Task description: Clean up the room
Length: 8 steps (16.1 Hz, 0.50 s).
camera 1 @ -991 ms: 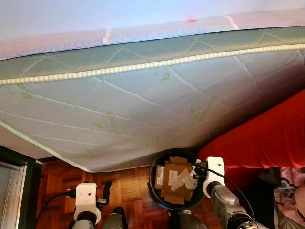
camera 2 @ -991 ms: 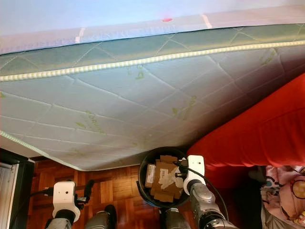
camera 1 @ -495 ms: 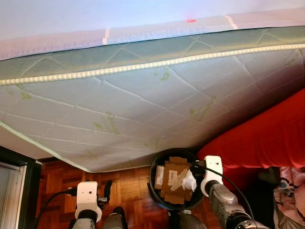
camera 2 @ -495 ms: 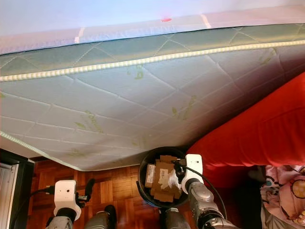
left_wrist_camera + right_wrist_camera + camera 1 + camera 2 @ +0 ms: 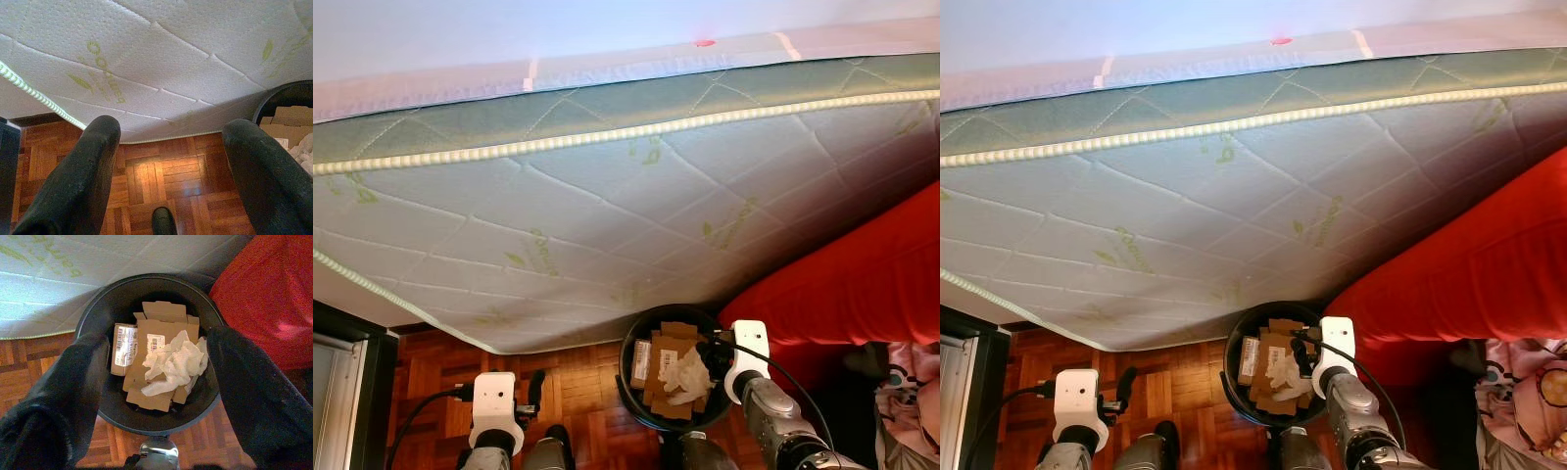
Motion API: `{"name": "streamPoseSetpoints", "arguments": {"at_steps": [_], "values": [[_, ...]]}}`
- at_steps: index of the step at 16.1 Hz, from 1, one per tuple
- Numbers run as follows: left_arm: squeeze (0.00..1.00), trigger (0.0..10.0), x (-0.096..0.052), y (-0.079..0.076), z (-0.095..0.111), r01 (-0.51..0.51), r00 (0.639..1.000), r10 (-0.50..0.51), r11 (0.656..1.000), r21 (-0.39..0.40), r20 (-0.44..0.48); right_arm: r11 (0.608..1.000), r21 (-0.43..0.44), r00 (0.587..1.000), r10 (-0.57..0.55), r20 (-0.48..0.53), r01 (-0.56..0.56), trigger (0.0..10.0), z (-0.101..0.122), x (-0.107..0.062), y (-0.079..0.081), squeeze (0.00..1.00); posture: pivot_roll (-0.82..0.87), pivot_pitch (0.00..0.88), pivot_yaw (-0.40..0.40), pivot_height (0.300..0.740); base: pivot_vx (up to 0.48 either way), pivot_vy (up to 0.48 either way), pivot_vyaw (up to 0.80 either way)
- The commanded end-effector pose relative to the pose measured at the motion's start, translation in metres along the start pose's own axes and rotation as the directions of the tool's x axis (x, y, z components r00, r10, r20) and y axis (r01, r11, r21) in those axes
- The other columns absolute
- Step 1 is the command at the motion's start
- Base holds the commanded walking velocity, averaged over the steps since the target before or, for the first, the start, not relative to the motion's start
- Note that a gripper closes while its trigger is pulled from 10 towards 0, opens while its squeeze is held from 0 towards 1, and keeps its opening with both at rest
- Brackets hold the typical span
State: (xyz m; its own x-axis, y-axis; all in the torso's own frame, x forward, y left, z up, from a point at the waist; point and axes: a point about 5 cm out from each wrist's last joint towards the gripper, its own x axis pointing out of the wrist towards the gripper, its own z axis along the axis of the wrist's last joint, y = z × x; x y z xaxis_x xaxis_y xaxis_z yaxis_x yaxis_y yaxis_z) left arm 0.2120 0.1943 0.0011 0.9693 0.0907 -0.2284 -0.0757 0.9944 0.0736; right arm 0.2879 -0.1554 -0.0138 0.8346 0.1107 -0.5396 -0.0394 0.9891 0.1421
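Right wrist view looks straight down into the black bin (image 5: 146,404), where a crumpled white tissue (image 5: 175,363) lies on top of flattened cardboard pieces (image 5: 149,340), free of the fingers. The right gripper (image 5: 155,396) hangs above the bin mouth with its jaws spread wide and nothing between them, so the drop-off step looks done. The bin stands on the parquet floor (image 5: 578,387), tucked against the white mattress (image 5: 607,215) and beside a red cover (image 5: 862,284). The left gripper (image 5: 166,171) hovers over the floor nearby, jaws likewise apart and empty. Next, I judge, the right arm should lift clear and the robot should look for more litter.
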Motion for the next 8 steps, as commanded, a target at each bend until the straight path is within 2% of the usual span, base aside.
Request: {"name": "streamPoseSetpoints", "arguments": {"at_steps": [1,4,5,8], "values": [[0.0,10.0,-0.007,0.002,-0.016,-0.004,0.998,0.004,1.0,0.0,-0.065,0.999,0.028,1.0,-0.025,-0.005,0.025,10.0,-0.005,-0.002,-0.005,0.0,0.15,0.314,-0.028,0.74,0.0,0.0,0.0],[0.0,10.0,0.001,0.004,-0.022,-0.003,0.994,0.004,1.0,0.007,-0.105,0.988,0.134,0.993,-0.09,0.07,0.08,10.0,0.001,-0.005,-0.019,0.0,0.12,0.265,-0.019,0.74,0.0,0.0,0.0],[0.0,10.0,0.002,0.004,-0.022,-0.003,0.994,0.004,1.0,0.008,-0.107,0.986,0.143,0.992,-0.093,0.085,0.081,10.0,0.001,-0.006,-0.021,0.0,0.12,0.265,-0.019,0.74,0.0,0.0,0.0],[0.0,10.0,0.02,0.001,-0.018,0.021,0.992,-0.019,1.0,0.014,-0.128,0.978,0.185,0.985,-0.121,0.124,0.097,10.0,-0.009,-0.014,-0.031,0.0,0.05,0.189,0.003,0.74,0.0,0.0,0.0]]}}
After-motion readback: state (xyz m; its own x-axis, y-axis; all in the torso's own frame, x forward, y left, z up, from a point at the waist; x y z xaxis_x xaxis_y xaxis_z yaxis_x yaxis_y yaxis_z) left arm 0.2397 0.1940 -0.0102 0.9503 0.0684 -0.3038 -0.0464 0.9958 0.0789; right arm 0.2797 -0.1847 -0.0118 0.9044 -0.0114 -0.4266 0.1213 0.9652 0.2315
